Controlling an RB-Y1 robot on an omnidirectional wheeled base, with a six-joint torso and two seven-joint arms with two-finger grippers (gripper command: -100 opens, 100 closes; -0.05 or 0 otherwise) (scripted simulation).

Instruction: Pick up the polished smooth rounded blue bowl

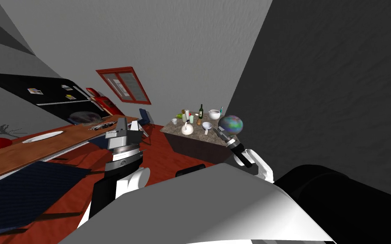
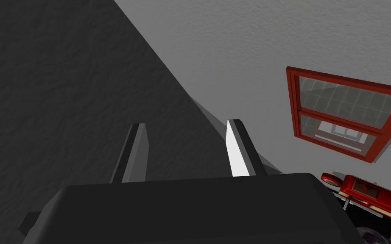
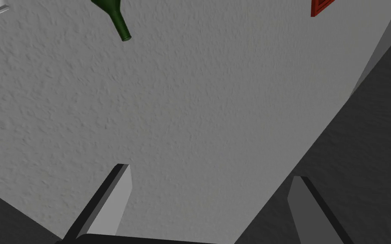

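On the speckled brown table is a glossy, rounded, pale blue bowl (image 1: 230, 125). The right gripper (image 3: 209, 171) is beside it, fingers spread wide, as are the left gripper's (image 1: 128, 125).

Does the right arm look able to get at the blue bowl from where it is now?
Probably yes. In the head view the blue bowl lies just at the tip of the right arm, nothing between. But the open right pincer faces bare wall, so it must turn first.
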